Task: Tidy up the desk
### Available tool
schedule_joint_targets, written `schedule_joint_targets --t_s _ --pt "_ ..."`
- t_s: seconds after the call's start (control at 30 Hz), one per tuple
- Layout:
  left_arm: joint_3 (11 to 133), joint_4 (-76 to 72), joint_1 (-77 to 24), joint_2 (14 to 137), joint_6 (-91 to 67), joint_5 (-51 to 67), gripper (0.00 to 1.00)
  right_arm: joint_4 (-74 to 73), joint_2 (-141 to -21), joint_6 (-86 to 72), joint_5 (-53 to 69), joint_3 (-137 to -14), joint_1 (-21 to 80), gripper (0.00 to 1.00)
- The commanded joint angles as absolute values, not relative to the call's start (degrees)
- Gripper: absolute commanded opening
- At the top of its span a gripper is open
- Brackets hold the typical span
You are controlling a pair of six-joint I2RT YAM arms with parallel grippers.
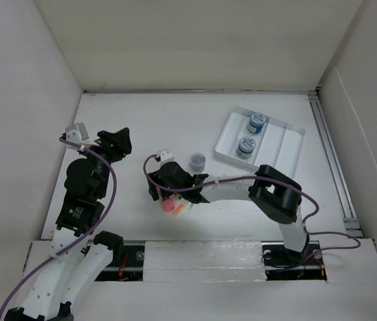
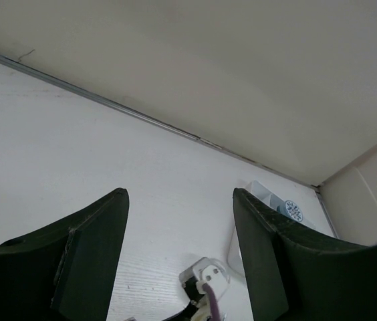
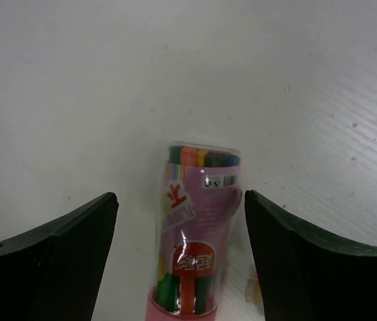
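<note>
The right arm stretches leftward across the white counter (image 1: pixel 175 120), which fills the frame's middle. The right end effector (image 3: pixel 180 195) stands open astride a marker tube (image 3: pixel 198 254), seemingly not touching it. At left, the folded arm's left end effector (image 2: pixel 180 194) gapes empty.

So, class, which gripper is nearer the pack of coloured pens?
Right. The right gripper straddles the pen pack, jaws open; the left gripper hangs well off to its left.

Top view high over whole desk (image 1: pixel 175 127), left wrist raised, facing far wall (image 2: pixel 242 60), right wrist close above desk
</note>
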State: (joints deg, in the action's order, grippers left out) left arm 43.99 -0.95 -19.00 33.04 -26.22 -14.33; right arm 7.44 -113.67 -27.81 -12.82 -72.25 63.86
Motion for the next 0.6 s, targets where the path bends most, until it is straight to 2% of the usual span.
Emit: schedule_joint_targets --t_s 0.0,0.17,0.23,0.27,0.33,0.37,0.57 --pt "45.6 -2.9 -19.0 32.8 -26.3 -13.4 0.60 3.7 -115.6 -27.5 -10.8 -76.1 64.7 0.81" --pt "45.7 -2.8 -19.0 32.4 -26.1 -14.1 0.60 0.2 -117.9 -29.8 -15.5 -78.3 64.7 0.73" --pt "45.6 -3.2 -19.0 32.2 -26.2 -13.0 0.60 0.2 -118.0 -29.9 -15.5 -78.3 64.7 0.55" --pt "45.5 -3.3 -19.0 31.7 -26.0 -13.1 0.60 0.2 -118.0 -30.1 -15.7 -78.5 64.7 0.40" --pt "45.5 -3.1 -19.0 31.9 -26.1 -13.7 0.60 -1.5 -117.4 -30.8 -16.4 -79.1 64.7 0.32" --pt "45.7 -2.7 -19.0 32.3 -26.2 -12.8 0.60 1.8 -115.2 -31.0 -16.3 -78.8 64.7 0.24" --pt "45.7 -2.8 -19.0 32.2 -26.1 -12.9 0.60 6.9 -109.1 -33.7 -17.1 -79.5 61.3 0.23"
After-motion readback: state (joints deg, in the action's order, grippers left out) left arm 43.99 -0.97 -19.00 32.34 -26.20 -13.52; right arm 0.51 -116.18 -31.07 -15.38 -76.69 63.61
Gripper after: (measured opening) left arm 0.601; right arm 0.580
